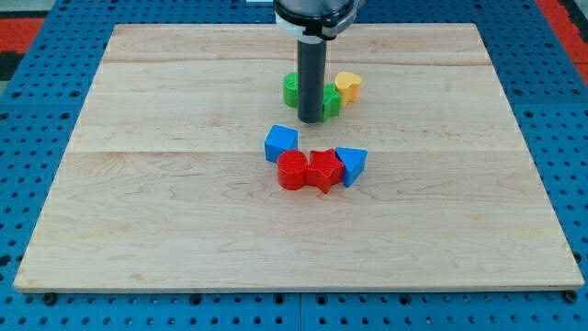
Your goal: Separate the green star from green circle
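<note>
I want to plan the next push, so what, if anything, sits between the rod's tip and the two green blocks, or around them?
Nothing stands between: my tip is already down at the green circle block and green star block, seemingly between them. The yellow block crowds the star's right side toward the view's top; blue and red blocks sit close toward the bottom.

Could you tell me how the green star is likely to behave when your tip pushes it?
The green star looks rigid and low, so it should slide, not tip. Its points may make it rotate. The yellow block sits close and might get nudged. My tip partly hides it.

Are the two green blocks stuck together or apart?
Cannot tell: my tip stands between the green circle and green star, hiding any gap.
</note>
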You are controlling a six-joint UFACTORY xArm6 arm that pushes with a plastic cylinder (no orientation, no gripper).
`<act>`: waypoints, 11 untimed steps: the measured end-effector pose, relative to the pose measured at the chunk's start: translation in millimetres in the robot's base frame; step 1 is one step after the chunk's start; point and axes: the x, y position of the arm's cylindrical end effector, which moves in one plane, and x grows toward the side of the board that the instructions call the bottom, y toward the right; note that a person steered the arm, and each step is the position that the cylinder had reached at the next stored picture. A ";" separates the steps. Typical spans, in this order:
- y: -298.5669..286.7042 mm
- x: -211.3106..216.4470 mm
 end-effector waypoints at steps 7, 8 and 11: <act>9.1 0.0; 47.3 5.6; 49.4 -10.3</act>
